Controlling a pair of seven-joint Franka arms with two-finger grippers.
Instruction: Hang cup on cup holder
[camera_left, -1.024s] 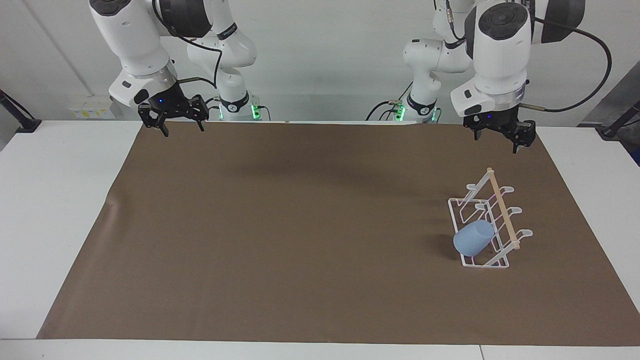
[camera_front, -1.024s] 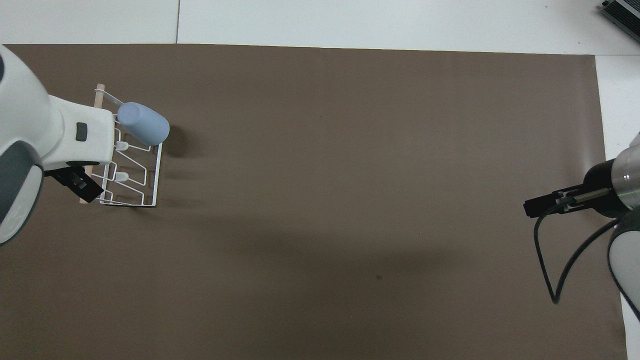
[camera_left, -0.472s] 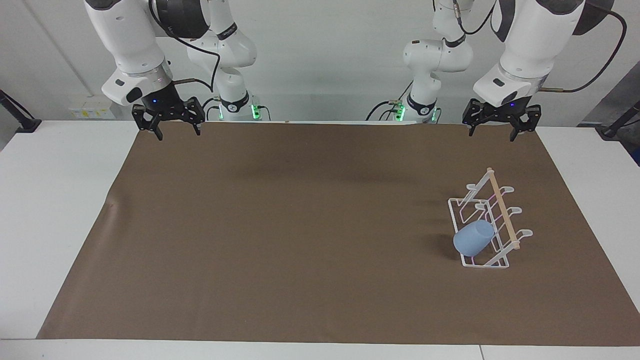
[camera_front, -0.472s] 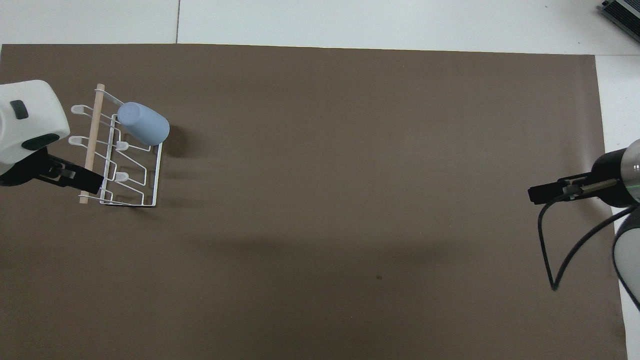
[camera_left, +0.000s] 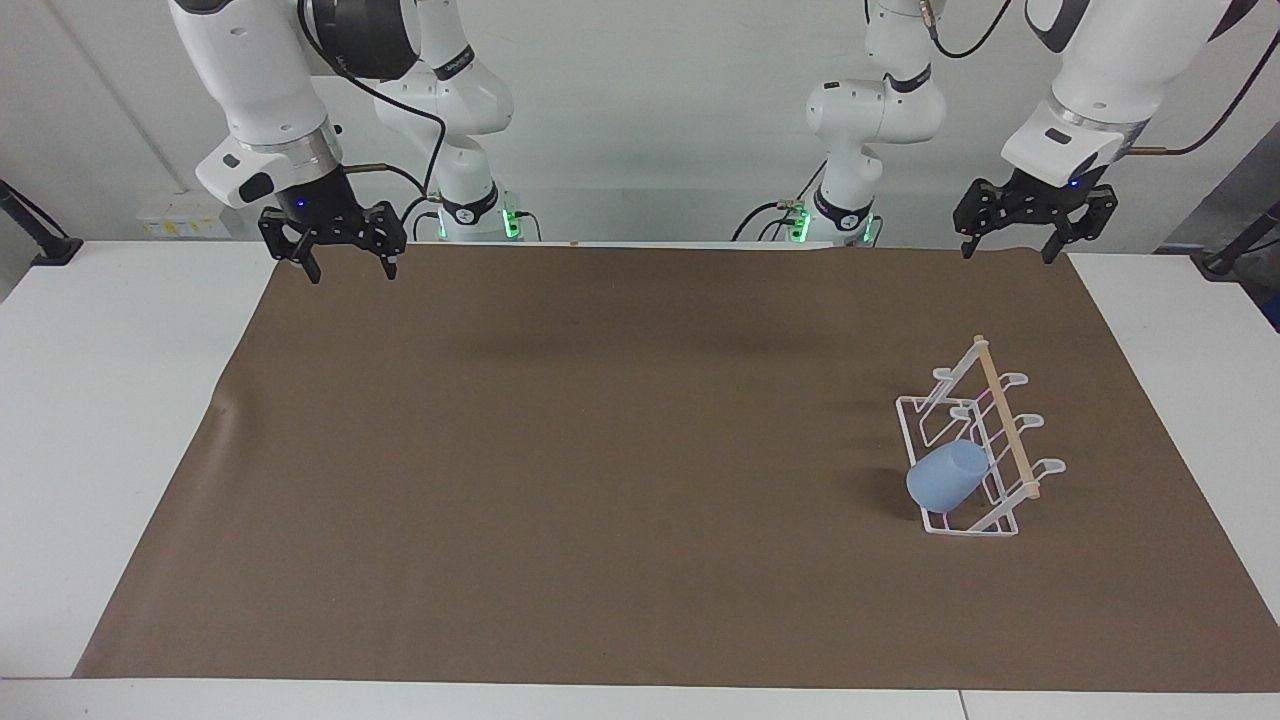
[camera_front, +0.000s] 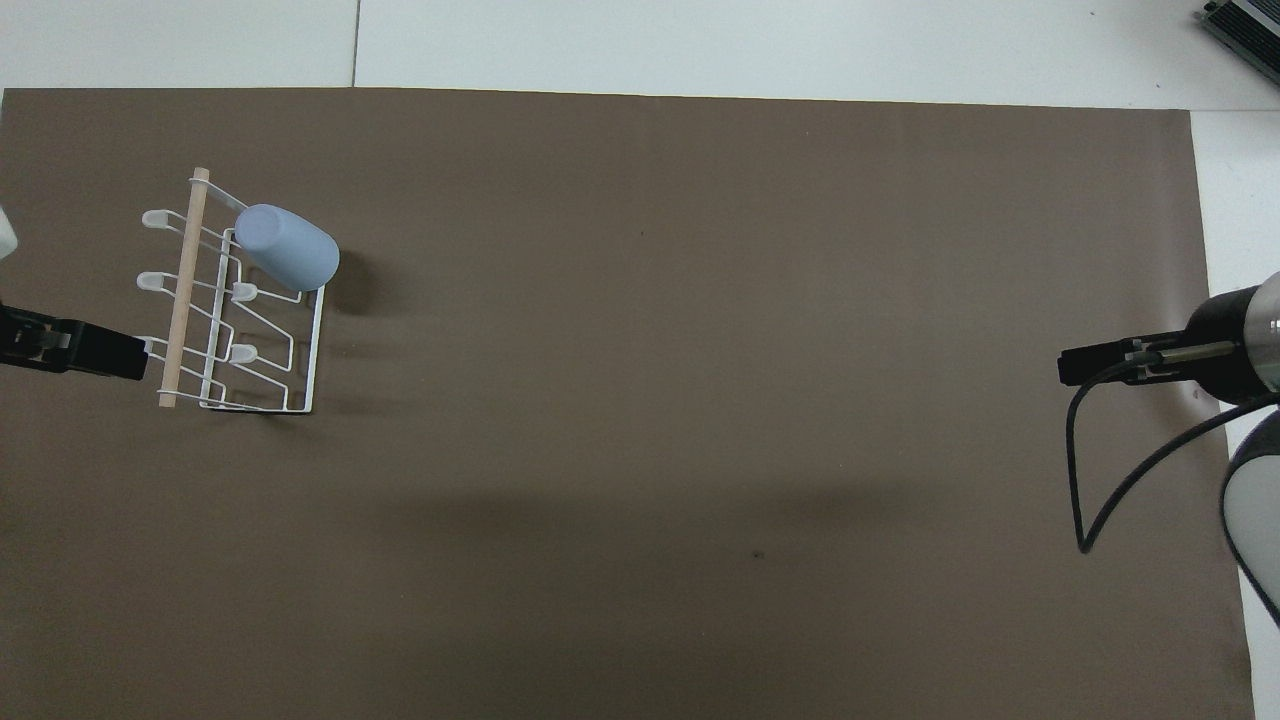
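Both the left end effector (camera_left: 1033, 225) and right end effector (camera_left: 333, 241) are hanging spread and empty, while the cup (camera_left: 947, 477), looking light, rigid and slick, is sitting on a cup holder (camera_left: 985, 445) prong, best pinched across its tapered wall.

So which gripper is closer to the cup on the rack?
Left. The left gripper hangs open above the brown mat's edge at the cup's end of the table; the right gripper, open, waits over the mat's other end.

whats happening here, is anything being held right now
Nothing is held. The light-blue cup hangs tilted on a prong of the white wire cup holder, toward the left arm's end of the brown mat. The left tool and the right tool are both open and raised by the robots' edge.
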